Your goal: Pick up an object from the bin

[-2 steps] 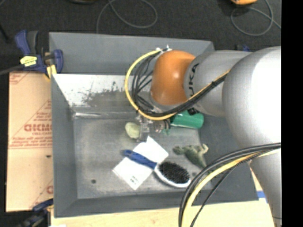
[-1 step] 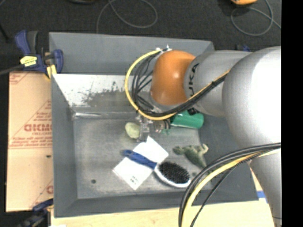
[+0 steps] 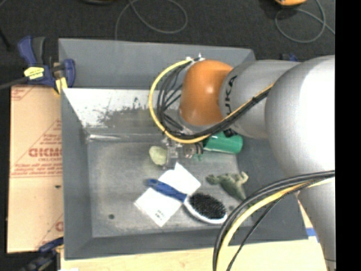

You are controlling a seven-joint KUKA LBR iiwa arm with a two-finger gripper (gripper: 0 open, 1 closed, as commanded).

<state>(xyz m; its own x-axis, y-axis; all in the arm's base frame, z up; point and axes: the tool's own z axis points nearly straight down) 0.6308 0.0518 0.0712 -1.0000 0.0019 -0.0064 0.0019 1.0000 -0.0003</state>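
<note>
Arm (image 3: 293,112) w/ "UKA" lettering, gripper (image 3: 179,149) just beside pale yellowish lump (image 3: 158,155), open/shut can't tell.

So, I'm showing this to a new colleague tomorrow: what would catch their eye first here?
First the big silver arm with its orange wrist cover, reaching in from the right over the middle of the bin. Beside its pincer lies a pale yellowish lump; nearer the front lie white cards and a blue-handled, black-bristled brush.
</note>
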